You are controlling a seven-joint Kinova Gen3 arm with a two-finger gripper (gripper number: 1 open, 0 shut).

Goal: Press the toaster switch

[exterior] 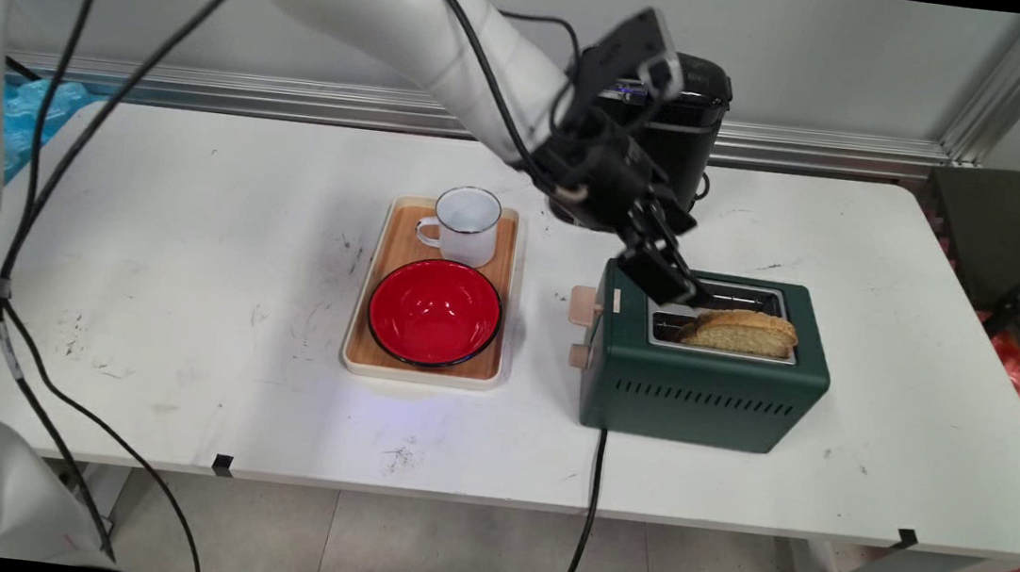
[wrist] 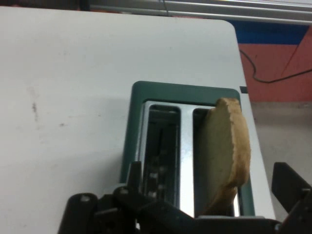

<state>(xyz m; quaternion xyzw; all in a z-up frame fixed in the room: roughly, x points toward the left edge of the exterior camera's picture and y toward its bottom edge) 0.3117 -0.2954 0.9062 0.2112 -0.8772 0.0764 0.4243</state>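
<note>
Gripper (exterior: pixel 673 289), fingers spread apart, hangs over the green toaster's (exterior: pixel 704 382) left end at frame centre-right, straddling the bread slice (exterior: pixel 742 332). That slice stands in the nearer slot, long axis left-right; bare table (exterior: pixel 928 368) lies rightward.

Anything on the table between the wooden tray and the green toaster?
Nothing: in the main view, bare white table separates the tray from the toaster.
</note>
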